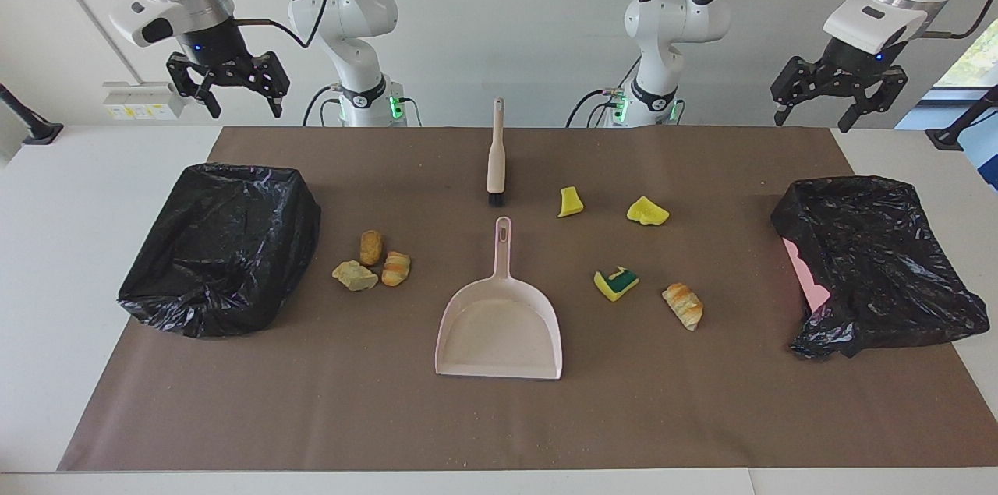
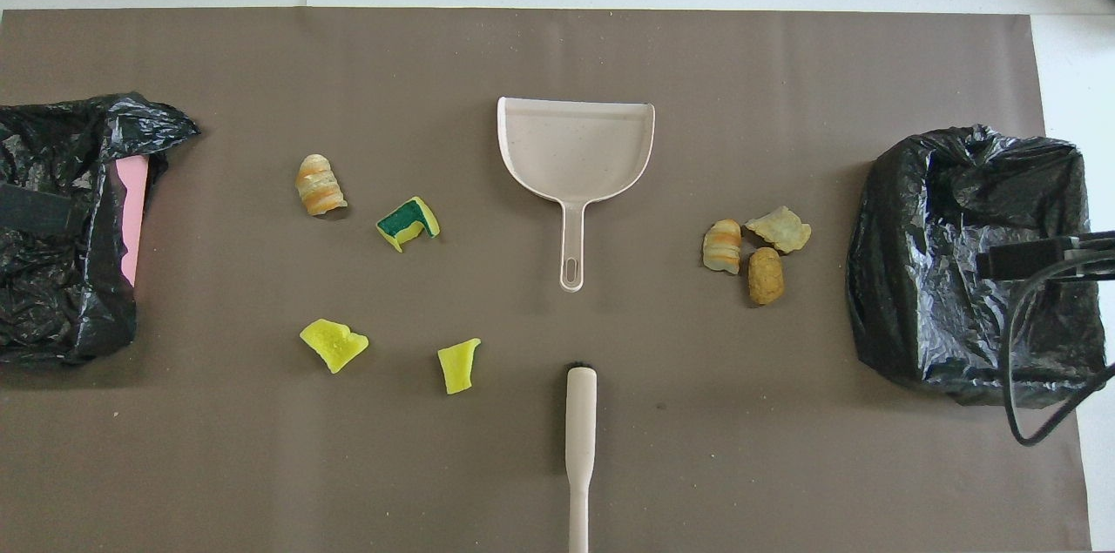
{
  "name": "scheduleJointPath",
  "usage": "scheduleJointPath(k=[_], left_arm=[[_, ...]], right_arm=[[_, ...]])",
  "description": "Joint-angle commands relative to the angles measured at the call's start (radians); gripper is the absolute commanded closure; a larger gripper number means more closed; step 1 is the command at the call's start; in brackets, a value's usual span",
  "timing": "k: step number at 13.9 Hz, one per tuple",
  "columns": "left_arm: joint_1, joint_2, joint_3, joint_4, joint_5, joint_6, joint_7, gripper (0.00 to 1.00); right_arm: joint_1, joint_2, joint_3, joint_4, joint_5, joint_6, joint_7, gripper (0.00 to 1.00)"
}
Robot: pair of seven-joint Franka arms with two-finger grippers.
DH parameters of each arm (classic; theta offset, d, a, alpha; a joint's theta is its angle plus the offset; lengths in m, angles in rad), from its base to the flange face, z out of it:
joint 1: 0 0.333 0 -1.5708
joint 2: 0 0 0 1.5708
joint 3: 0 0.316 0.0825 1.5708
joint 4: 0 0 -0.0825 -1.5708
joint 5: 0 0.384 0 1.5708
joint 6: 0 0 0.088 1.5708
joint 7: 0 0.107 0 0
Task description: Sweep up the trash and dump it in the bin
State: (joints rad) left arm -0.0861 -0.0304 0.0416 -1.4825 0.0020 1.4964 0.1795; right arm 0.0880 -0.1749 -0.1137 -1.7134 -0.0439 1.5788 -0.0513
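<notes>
Brown mat, facing view: left gripper (image 1: pixel 839 99) and right gripper (image 1: pixel 228 84), jaws apart and empty, hang high over the table's two sides; all trash (image 1: pixel 616 284) lies well below them, flanking dustpan (image 1: pixel 500 327) and brush (image 1: pixel 495 156), laid centrally, likely for either arm. Overhead view: scraps (image 2: pixel 766 275) lie between two black-bagged bins (image 2: pixel 941 274).

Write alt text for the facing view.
Seven trash scraps lie scattered on a brown mat around a pink dustpan and brush, between two black-lined bins. Both arms wait raised, left pincer and right pincer open.
</notes>
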Motion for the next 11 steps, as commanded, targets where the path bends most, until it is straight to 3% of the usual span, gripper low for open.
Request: scheduleJointPath(k=[1, 7, 11], left_arm=[[0.011, -0.006, -0.008, 0.007, 0.013, -0.022, 0.008, 0.00], [-0.006, -0.013, -0.019, -0.004, 0.006, -0.021, -0.003, 0.00], [-0.085, -0.081, -0.046, -0.108, 0.003, -0.001, -0.006, 0.00]], right_arm=[[-0.004, -0.005, 0.003, 0.014, -0.011, -0.032, -0.019, 0.00], [-0.004, -0.005, 0.003, 0.011, -0.010, -0.026, -0.015, 0.00], [0.003, -0.026, 0.005, -0.020, -0.007, -0.026, -0.012, 0.00]])
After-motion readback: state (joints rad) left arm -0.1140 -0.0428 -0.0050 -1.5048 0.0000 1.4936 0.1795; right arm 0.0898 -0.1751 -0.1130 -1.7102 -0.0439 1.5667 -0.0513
